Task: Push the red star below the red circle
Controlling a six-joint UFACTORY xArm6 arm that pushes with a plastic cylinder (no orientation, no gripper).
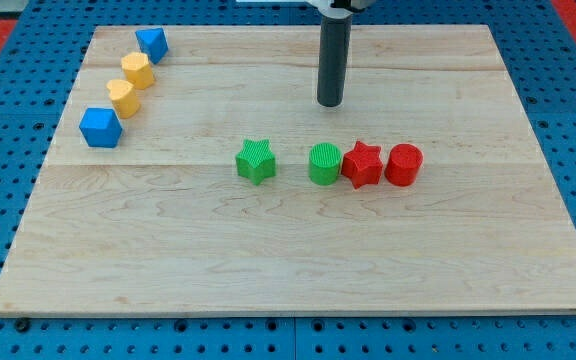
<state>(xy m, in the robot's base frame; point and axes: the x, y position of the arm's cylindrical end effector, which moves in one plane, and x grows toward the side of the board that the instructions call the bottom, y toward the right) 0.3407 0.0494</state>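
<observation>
The red star (362,165) lies on the wooden board (298,260), right of centre. It touches the red circle (403,165) on its right and the green circle (325,164) on its left. My tip (330,103) is above this row in the view, about a block's width above the green circle and up-left of the red star, touching no block.
A green star (256,161) lies left of the green circle. At the view's top left, a diagonal line holds a blue block (152,43), a yellow block (137,70), a yellow heart-like block (122,97) and a blue cube (100,127).
</observation>
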